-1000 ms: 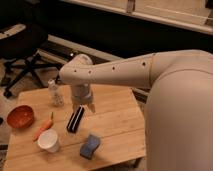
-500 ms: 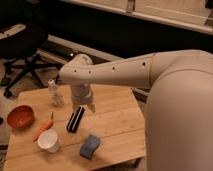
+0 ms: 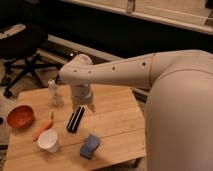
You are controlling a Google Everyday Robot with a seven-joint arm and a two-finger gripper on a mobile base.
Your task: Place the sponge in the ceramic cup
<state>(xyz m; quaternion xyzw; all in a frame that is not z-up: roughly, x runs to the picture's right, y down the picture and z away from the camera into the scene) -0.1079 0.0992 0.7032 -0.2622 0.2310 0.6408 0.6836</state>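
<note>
Clock faces read with 12 toward the far edge of the table [image 3: 116,114].

- Sponge [image 3: 90,146]: lies flat on the wood near the front edge, outside the ceramic cup [image 3: 49,141]. It is at 3 o'clock of the cup, close by but not touching. The cup stands upright with its mouth up and nothing blue showing in it.
- Handling, as a judgement: the sponge should be light and soft, and it will squash under a hard pinch and spring back on release. It is unlikely to slip. Best hold is across the 2 long sides, near the middle, from above. It looks about as broad as the cup's mouth, so it may need to go in end-first or be pressed in. The cup is light and could tip or skid if nudged.
- Gripper [image 3: 83,107]: hangs pointing down at 12 o'clock of the sponge, over the far end of the black ribbed bar [image 3: 76,120]. It carries no sponge. Whether the claw is wide or narrow, I cannot tell.
- Arm: reaches in from 3 o'clock, forearm nearly level over the table, wrist bent straight down.
- Also present: orange-red bowl [image 3: 20,116], carrot [image 3: 43,128], clear bottle [image 3: 56,93].
</note>
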